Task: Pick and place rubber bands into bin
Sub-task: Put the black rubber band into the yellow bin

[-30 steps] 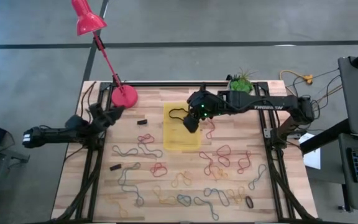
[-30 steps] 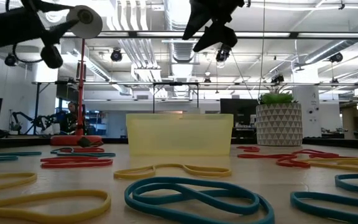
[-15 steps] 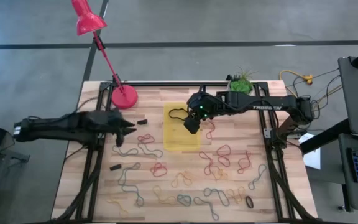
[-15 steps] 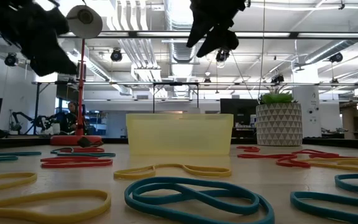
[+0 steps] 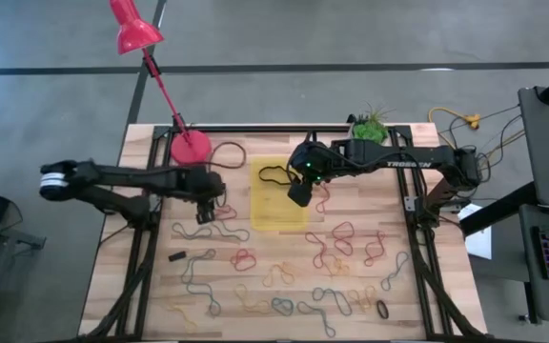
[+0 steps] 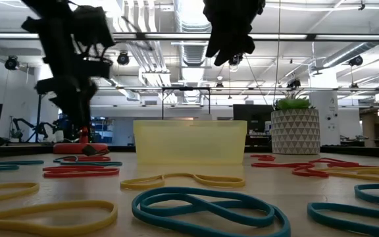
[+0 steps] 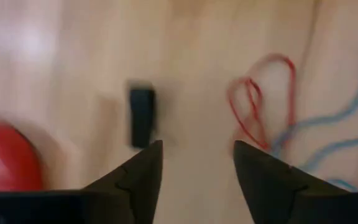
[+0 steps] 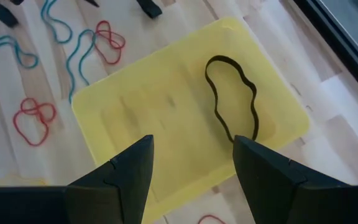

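The bin [image 5: 276, 196], a shallow translucent yellow tray, sits mid-desk [image 5: 255, 152] with one black rubber band [image 8: 232, 106] looped inside. The right hand [image 5: 297, 191] hovers above it, fingers apart, empty. The left hand [image 5: 208, 207] hangs left of the bin over red and blue rubber bands [image 7: 260, 106], fingers apart.

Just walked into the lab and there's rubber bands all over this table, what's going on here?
A two-armed robot is clearing rubber bands into a yellow bin. The right gripper hangs open above the bin, empty; one black rubber band lies inside. The left gripper is open over the table left of the bin, near a small black block and a red rubber band, holding nothing. Many coloured bands are scattered across the wooden table.
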`<state>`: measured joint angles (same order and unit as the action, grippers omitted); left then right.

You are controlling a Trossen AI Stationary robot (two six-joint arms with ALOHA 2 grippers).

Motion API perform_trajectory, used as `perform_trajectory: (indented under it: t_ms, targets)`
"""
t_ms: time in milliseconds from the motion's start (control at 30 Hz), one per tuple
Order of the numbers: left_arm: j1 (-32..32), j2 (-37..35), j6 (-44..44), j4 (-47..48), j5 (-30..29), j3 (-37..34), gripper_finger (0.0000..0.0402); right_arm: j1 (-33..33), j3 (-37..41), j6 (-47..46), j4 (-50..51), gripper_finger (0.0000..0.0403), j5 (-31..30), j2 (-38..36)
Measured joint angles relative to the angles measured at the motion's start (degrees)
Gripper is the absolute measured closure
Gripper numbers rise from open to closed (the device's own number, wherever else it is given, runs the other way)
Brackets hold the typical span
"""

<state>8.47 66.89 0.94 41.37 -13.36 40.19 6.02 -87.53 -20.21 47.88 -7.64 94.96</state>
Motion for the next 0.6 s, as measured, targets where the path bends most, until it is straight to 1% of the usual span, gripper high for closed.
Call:
perform_trajectory:
  t_ms: [33,100,167,300,467,600]
  targets:
    - [0.3,0.4,2.2,-0.4,-0.9,1.1,0.0207,0.0,0.0,0.2,0.1,0.0197,0.0,0.0]
    - [1.8,1.1,6.0,-0.3,-0.4,3.1,0.0194,0.0,0.0,1.0,1.5,0.0197,0.0,0.0]
    - [4.2,1.4,7.7,-0.5,1.8,4.4,0.0189,0.0,0.0,2.2,4.4,0.0197,0.0,0.0]
    - [10.1,1.3,12.8,-1.3,8.3,4.9,0.0187,-0.1,0.8,5.1,9.1,0.0197,0.0,0.0]
    - [15.0,2.1,18.7,-0.3,13.5,4.7,0.0187,-0.5,3.7,8.2,8.0,0.0197,0.1,0.0]
    - [16.4,4.9,20.7,-0.3,14.4,4.6,0.0187,-0.5,7.9,8.5,5.0,0.0197,0.1,-0.1]
